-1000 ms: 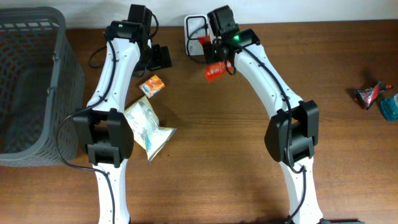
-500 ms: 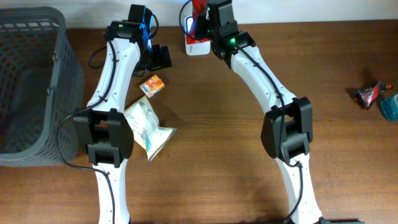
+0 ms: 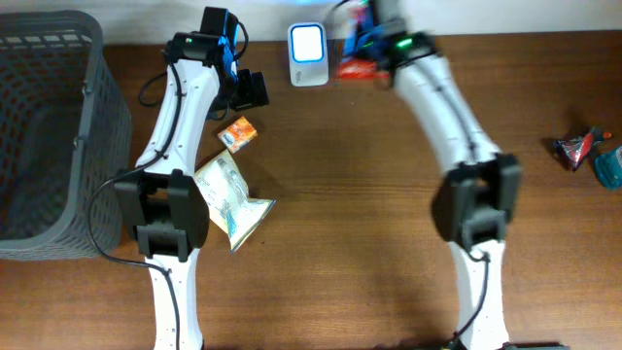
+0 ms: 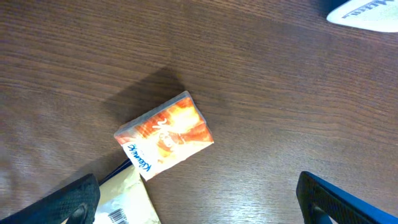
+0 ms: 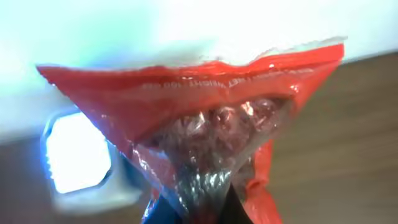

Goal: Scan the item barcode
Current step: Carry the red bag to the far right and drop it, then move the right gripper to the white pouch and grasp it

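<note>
A red, partly clear snack bag (image 3: 355,68) hangs pinched in my right gripper (image 3: 367,47), just right of the white scanner (image 3: 307,42) at the table's back edge. In the right wrist view the bag (image 5: 193,106) fills the frame, with the right gripper (image 5: 194,208) shut on its lower part. The scanner's lit window (image 5: 78,152) glows to the left behind it. My left gripper (image 3: 247,89) hovers open over the table, nothing between its fingers. In the left wrist view, the left gripper (image 4: 202,202) has a small orange box (image 4: 165,135) just ahead of it.
A white pouch with a barcode (image 3: 231,199) lies beside the orange box (image 3: 237,131). A grey mesh basket (image 3: 49,126) stands at the far left. Two wrapped snacks (image 3: 583,148) lie at the right edge. A white object's edge (image 4: 367,12) shows at the left wrist view's top right.
My right gripper carried the red bag up over the scanner, then off to the scanner's right side. The left arm has not moved.
</note>
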